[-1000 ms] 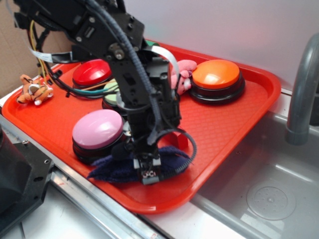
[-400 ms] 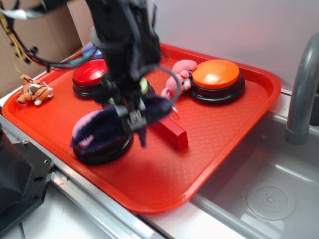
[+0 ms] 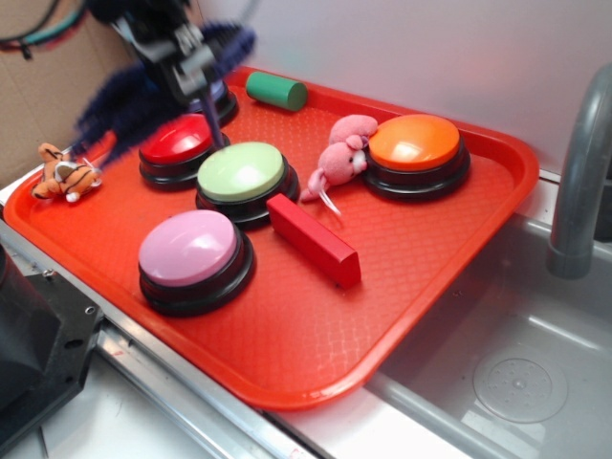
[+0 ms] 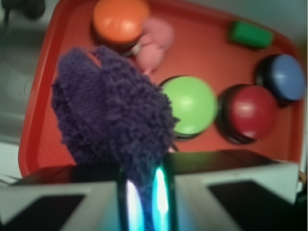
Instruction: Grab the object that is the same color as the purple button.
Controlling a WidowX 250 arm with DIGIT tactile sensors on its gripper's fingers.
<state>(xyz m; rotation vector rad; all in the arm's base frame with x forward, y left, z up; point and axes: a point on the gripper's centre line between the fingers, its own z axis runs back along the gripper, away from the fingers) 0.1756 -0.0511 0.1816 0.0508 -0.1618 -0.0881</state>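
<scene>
Purple rag (image 4: pixel 113 125) in tool (image 3: pixel 186 72), above tray (image 3: pixel 287 368)

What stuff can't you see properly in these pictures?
- Purple button: exterior view, mostly hidden behind the gripper and blurred rag.
- Pink button, red block: missing from the wrist view, where the hanging rag fills that part.
- Toy tiger: outside the wrist view's frame.
- Green cylinder: blurry in the wrist view.
- Grey pipe: cut off by the exterior view's right edge.
</scene>
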